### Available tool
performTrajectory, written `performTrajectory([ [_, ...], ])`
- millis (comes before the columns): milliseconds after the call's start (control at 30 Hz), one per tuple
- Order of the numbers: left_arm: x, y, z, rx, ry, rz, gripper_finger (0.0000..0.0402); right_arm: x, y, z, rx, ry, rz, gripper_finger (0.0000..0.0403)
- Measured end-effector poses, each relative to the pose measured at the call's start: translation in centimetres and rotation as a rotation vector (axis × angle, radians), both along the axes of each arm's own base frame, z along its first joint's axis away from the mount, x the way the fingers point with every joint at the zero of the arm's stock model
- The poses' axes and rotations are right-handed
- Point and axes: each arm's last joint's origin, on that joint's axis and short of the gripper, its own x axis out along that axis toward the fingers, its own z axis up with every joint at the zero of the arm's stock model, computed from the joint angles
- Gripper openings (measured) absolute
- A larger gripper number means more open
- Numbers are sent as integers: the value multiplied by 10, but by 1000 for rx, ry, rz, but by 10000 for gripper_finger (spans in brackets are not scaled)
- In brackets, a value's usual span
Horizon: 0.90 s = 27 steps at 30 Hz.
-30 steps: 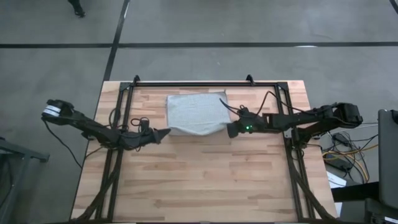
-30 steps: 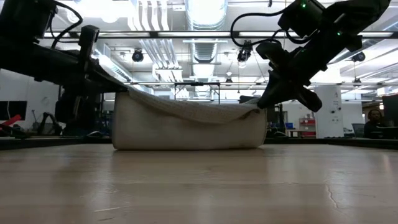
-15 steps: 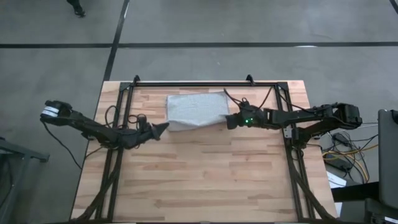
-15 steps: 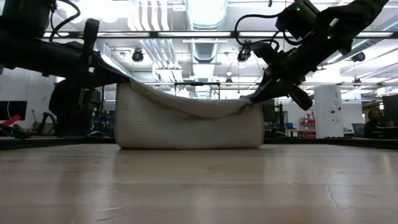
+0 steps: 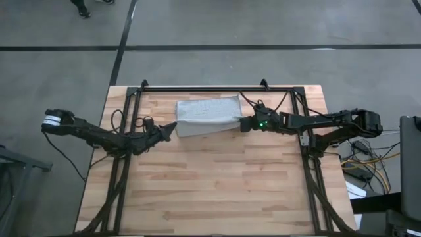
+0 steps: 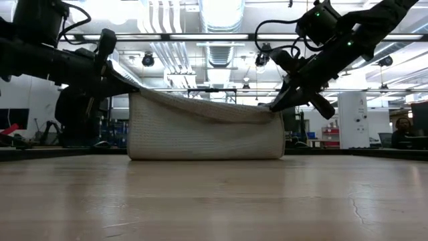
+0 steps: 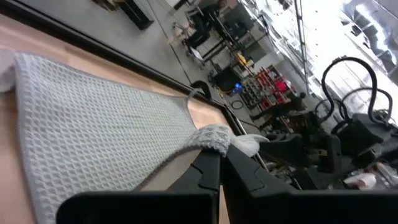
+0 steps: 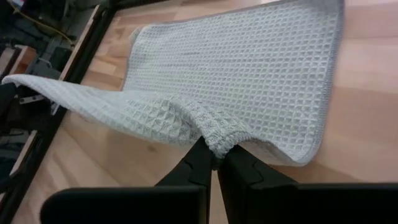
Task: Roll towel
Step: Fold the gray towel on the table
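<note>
Both hands are mid-fold on the towel (image 5: 207,116). It sits on the counter (image 5: 217,191) toward 12 o'clock from centre, just short of the black frame bar (image 5: 204,87) along the far edge.

Left hand (image 5: 172,127) is at the towel's 8 o'clock corner, fingers pressed together and pinching that corner; the left wrist view shows the cloth bunched between the fingertips (image 7: 211,158). Right hand (image 5: 242,124) is at the 4 o'clock corner, also closed on cloth, with a fold of waffle weave caught between its fingers (image 8: 208,163).

What changed in the last second: both hands have travelled toward 12 o'clock, carrying the near edge with them. From above, the towel's footprint has shrunk only slightly front to back, from a wide rectangle to a slightly shallower one. From counter height, the lifted edge (image 6: 200,110) sagged deeply between the hands a second ago; now it runs much flatter and the draped front face stands taller.

Meaning for the task: this looks like the first turn of the roll, with the near edge being brought over the rest of the towel. The far part lies flat on the wood and does not seem to have been dragged. No tight roll yet, just one loose fold-over held in the air. Next move likely needs the edge laid down and tucked before re-gripping. Risk: a corner slipping free and the fold opening.
</note>
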Motion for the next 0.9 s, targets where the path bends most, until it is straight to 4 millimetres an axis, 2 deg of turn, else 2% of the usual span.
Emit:
performTrajectory([
  [367, 0, 14, 0, -4, 2, 47, 4, -2, -9, 1, -9, -3, -33, 13],
  [567, 0, 27, -1, -9, 12, 40, 4, 2, -13, 9, -37, -99, -41, 13],
  [900, 0, 47, -4, -15, 44, -121, 4, -1, -20, 8, -44, -94, -99, 13],
])
